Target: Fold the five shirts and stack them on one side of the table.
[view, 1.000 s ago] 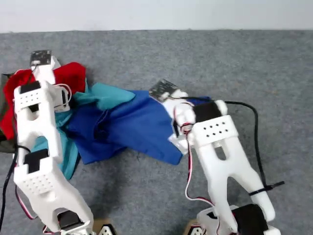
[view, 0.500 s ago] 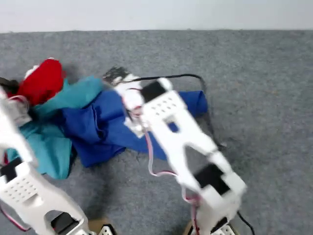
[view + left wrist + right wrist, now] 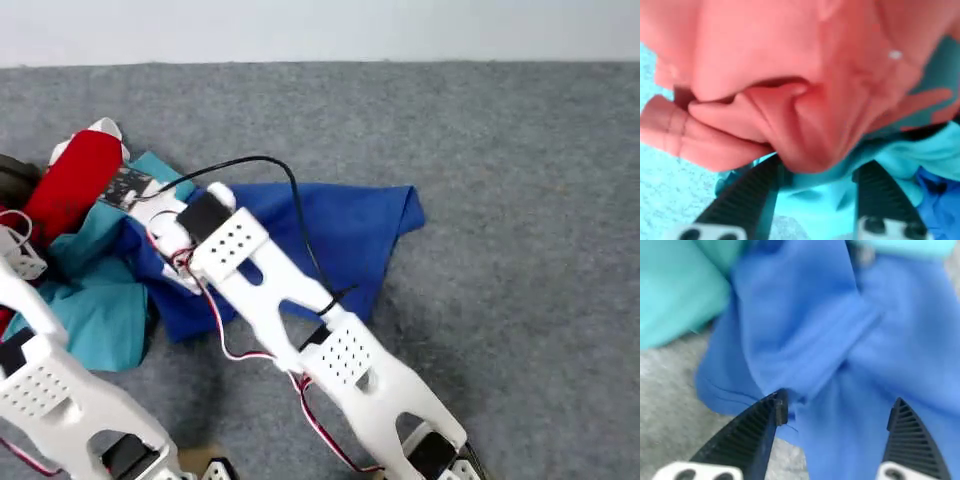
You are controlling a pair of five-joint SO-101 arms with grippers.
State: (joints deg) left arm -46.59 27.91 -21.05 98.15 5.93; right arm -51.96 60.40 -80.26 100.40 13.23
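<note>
A pile of shirts lies at the table's left in the high view: a red shirt (image 3: 75,180) at the back, a teal shirt (image 3: 95,300) in front of it, and a blue shirt (image 3: 345,235) spreading to the right. My right arm (image 3: 290,310) stretches diagonally across the blue shirt to the pile. Its right gripper (image 3: 835,415) stands open just above a creased fold of blue shirt (image 3: 805,340), beside teal cloth (image 3: 675,290). My left gripper (image 3: 815,187) is open close against bunched red shirt (image 3: 770,65), with teal shirt (image 3: 830,200) under it.
The grey carpeted table (image 3: 500,150) stretches to the right and back of the pile. A dark piece of cloth (image 3: 10,178) shows at the left edge behind the red shirt. My left arm (image 3: 45,385) stands at the front left corner.
My right arm has swung left across the blue shirt, from its right edge to the pile. The left arm has pulled back toward the left edge, uncovering the teal shirt.
</note>
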